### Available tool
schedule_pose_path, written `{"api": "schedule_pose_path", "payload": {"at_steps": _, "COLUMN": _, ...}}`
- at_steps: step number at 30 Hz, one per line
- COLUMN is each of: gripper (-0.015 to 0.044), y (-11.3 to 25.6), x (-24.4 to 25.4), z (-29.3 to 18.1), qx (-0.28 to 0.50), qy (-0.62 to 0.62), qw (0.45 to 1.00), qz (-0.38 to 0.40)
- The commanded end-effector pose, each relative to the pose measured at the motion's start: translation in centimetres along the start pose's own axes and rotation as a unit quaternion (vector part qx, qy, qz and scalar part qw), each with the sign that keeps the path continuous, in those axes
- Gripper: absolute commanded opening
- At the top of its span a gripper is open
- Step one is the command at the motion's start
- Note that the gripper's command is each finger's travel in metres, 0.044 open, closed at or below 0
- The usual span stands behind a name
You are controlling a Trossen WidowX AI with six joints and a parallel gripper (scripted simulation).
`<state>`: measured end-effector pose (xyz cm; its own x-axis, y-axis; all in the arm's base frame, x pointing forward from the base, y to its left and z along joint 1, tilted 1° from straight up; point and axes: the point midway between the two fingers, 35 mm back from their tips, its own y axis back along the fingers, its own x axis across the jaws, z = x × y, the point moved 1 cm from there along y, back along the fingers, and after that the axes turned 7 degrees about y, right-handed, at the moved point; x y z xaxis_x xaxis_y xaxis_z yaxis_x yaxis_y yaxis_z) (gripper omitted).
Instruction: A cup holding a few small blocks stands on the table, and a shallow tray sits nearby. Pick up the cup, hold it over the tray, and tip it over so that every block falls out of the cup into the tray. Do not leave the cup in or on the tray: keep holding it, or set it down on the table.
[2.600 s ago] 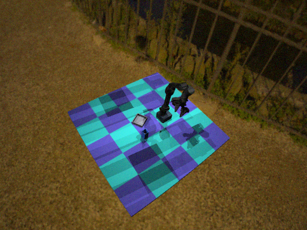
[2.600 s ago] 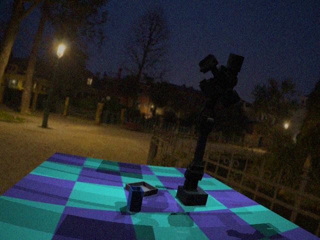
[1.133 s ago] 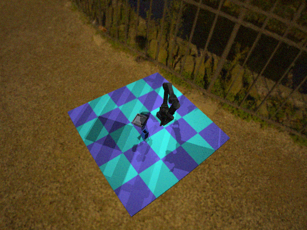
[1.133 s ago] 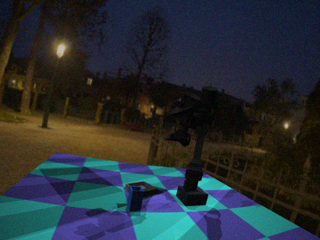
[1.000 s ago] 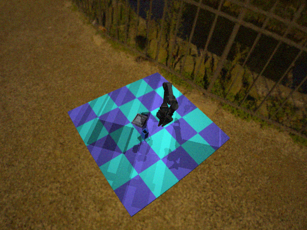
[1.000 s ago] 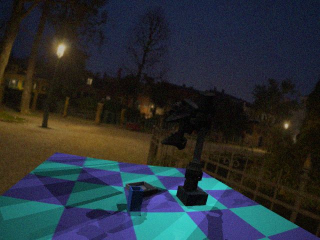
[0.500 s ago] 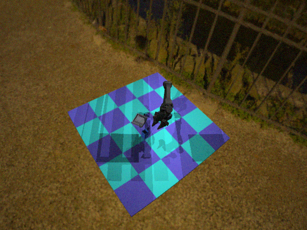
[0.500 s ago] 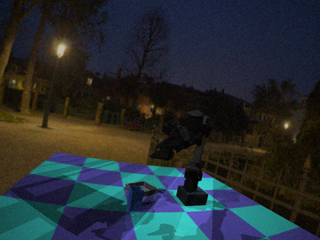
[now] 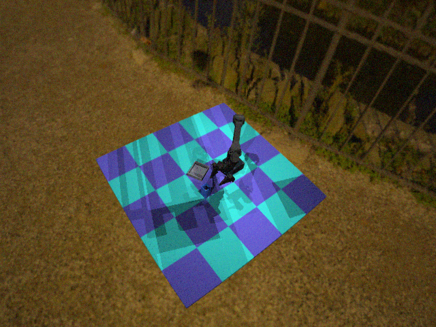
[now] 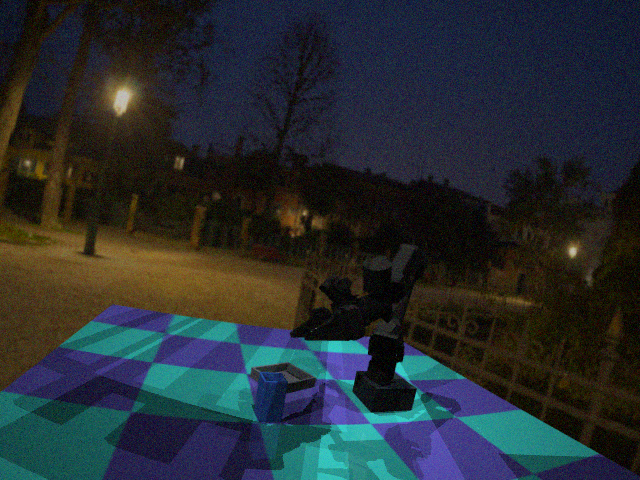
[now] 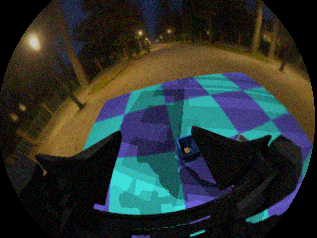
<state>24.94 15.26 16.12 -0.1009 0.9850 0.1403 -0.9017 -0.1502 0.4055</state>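
A blue square cup [image 9: 204, 190] [image 10: 270, 398] [image 11: 190, 143] stands upright on the checkered surface. A small pale orange block [image 11: 187, 150] shows inside it in the wrist view; other contents cannot be made out. The shallow grey tray [image 9: 193, 176] [image 10: 301, 383] lies close beside the cup, behind it in the exterior view. In the wrist view the tray is mostly hidden by the right finger. My gripper [image 9: 216, 180] [image 11: 158, 131] is wide open and empty. It is above the surface, between the arm's base and the cup, higher than the cup and not touching it.
The arm's base [image 10: 384, 395] stands on the checkered surface [image 9: 246, 232] [image 10: 170, 439], to the right of the cup and tray in the exterior view. A metal fence [image 9: 318, 75] runs beyond the surface's edge. Several shadows fall across the squares.
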Motion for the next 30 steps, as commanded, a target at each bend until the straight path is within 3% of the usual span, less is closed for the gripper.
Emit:
{"api": "schedule_pose_path", "payload": {"at_steps": 1, "gripper": 0.044, "y": 0.0, "x": -1.5, "z": -1.4, "qx": -0.003, "qy": 0.041, "qw": 0.999, "qz": -0.004}}
{"api": "schedule_pose_path", "payload": {"at_steps": 11, "gripper": 0.044, "y": 0.0, "x": -5.2, "z": -5.8, "qx": 0.002, "qy": 0.129, "qw": 0.991, "qz": -0.027}}
{"api": "schedule_pose_path", "payload": {"at_steps": 30, "gripper": 0.044, "y": -1.9, "x": -5.3, "z": -8.6, "qx": 0.007, "qy": 0.133, "qw": 0.991, "qz": -0.028}}
